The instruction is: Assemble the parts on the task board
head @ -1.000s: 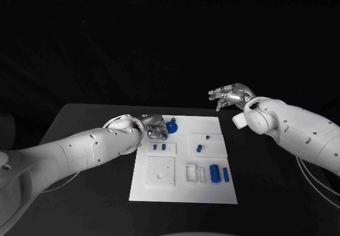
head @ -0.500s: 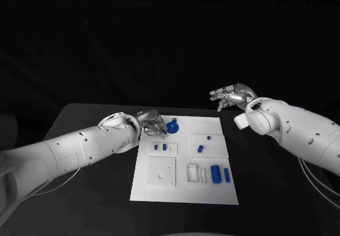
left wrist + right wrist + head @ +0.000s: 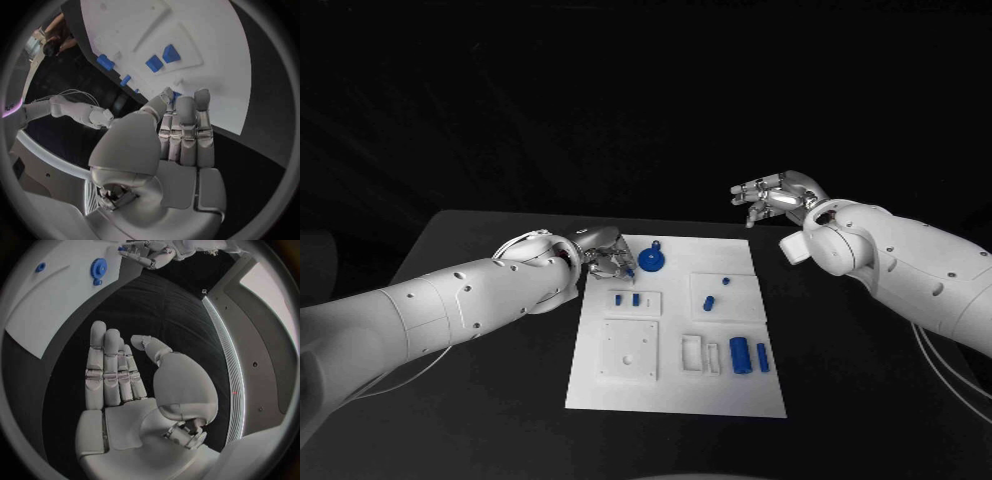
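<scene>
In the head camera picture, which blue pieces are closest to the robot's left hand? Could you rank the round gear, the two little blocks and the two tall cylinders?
From the left hand:
1. Round gear, right beside the fingers at the board's far end.
2. Two little blocks, just nearer the robot, on the board's left half.
3. Two tall cylinders, farthest, near the board's right edge.

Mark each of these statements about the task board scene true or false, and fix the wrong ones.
1. The left hand is at the far left corner of the task board. True.
2. The right hand holds a blue part. False: it is raised off the board, beyond its far right corner, fingers apart, holding nothing.
3. A blue gear lies near the board's far edge, beside the left hand. True.
4. The two blue cylinders stand at the board's far left corner. False: they lie on the board's near right part.
5. The board lies on a black table. True.
</scene>
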You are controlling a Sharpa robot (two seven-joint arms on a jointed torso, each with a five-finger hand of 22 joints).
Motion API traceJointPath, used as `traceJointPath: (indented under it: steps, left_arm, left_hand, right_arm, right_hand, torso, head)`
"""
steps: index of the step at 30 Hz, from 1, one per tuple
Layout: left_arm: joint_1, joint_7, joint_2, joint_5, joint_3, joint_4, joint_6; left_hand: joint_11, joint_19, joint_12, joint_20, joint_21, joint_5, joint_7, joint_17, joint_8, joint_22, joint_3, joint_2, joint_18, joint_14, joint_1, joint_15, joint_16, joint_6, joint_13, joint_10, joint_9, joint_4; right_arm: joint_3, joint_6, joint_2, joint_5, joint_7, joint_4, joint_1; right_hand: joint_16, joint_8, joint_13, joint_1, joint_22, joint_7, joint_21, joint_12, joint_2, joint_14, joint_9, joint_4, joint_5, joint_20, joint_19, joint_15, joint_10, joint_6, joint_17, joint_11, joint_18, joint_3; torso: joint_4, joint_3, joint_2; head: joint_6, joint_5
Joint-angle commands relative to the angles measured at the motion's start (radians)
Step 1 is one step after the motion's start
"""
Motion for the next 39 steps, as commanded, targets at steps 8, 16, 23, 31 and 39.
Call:
traceJointPath:
  steps: [8,16,23,31,39]
  left_arm:
    - [0.0,0.014,0.016,-0.073,-0.001,-0.007,0.007]
    - [-0.001,0.003,0.024,-0.084,-0.003,-0.016,0.027]
    - [-0.001,-0.007,0.027,-0.086,-0.004,-0.018,0.052]
    - [-0.002,-0.013,0.032,-0.074,-0.004,-0.022,0.077]
    - [-0.002,-0.011,0.035,-0.072,-0.004,-0.038,0.076]
  left_hand:
    - [0.003,-0.003,0.001,0.004,0.01,-0.006,0.003,0.002,0.004,0.021,0.002,0.0,0.014,0.005,0.008,0.001,-0.003,0.0,0.0,0.001,0.001,-0.003]
    - [0.004,-0.005,0.001,0.004,0.013,-0.007,0.003,0.003,0.003,0.02,0.002,0.001,0.015,0.004,0.009,0.001,-0.004,-0.002,0.0,-0.002,0.001,-0.003]
    - [0.004,-0.006,0.001,0.004,0.015,-0.009,0.003,0.003,0.004,0.02,0.002,0.003,0.015,0.004,0.009,0.001,-0.005,-0.002,0.0,-0.003,0.001,-0.002]
    - [0.005,-0.008,0.001,0.004,0.015,-0.012,0.003,0.003,0.004,0.02,0.001,0.004,0.015,0.002,0.009,0.001,-0.006,-0.004,0.0,-0.005,0.001,-0.001]
    - [0.004,-0.008,0.001,0.004,0.015,-0.012,0.003,0.003,0.004,0.019,0.0,0.005,0.014,0.003,0.01,0.0,-0.006,-0.003,0.0,-0.004,0.001,0.0]
  right_arm:
    - [0.0,0.006,0.0,0.004,0.01,0.002,0.0]
    - [0.0,0.006,-0.001,0.004,0.01,0.003,0.0]
    - [0.0,0.007,-0.001,0.005,0.01,0.001,0.0]
    - [0.0,0.008,0.0,0.009,0.01,0.001,-0.001]
    - [0.0,0.007,0.001,0.009,0.01,0.002,-0.001]
  right_hand:
    - [0.006,0.002,-0.001,0.003,0.001,0.001,-0.001,0.001,0.002,-0.01,-0.001,0.0,-0.001,0.002,-0.006,0.0,-0.007,0.008,-0.001,-0.001,0.011,0.008]
    - [0.006,0.002,-0.001,0.003,0.001,0.001,-0.001,0.001,0.002,-0.01,-0.001,0.0,-0.001,0.002,-0.006,0.0,-0.007,0.008,-0.001,-0.001,0.011,0.008]
    - [0.006,0.002,-0.001,0.003,0.001,0.001,-0.001,0.001,0.002,-0.01,-0.001,0.0,-0.001,0.002,-0.006,0.0,-0.007,0.008,-0.001,-0.001,0.011,0.008]
    - [0.006,0.002,-0.001,0.003,0.001,0.001,-0.001,0.001,0.002,-0.01,-0.001,0.0,-0.001,0.002,-0.006,0.0,-0.007,0.008,-0.001,-0.001,0.011,0.008]
    - [0.007,0.002,-0.001,0.003,0.006,0.001,-0.002,0.0,0.002,-0.01,-0.001,-0.001,-0.001,0.002,-0.007,0.0,-0.008,0.008,-0.002,0.0,0.012,0.01]
  torso:
    - [-0.0007,0.0009,0.0]
    - [-0.0009,0.0005,0.0]
    - [0.0004,-0.0002,0.0]
    - [0.0004,-0.0003,-0.001]
    - [-0.0001,0.0003,0.0]
  head:
    - [-0.001,0.001]
    - [-0.002,0.0]
    - [-0.003,-0.003]
    - [-0.005,-0.004]
    - [-0.005,-0.006]
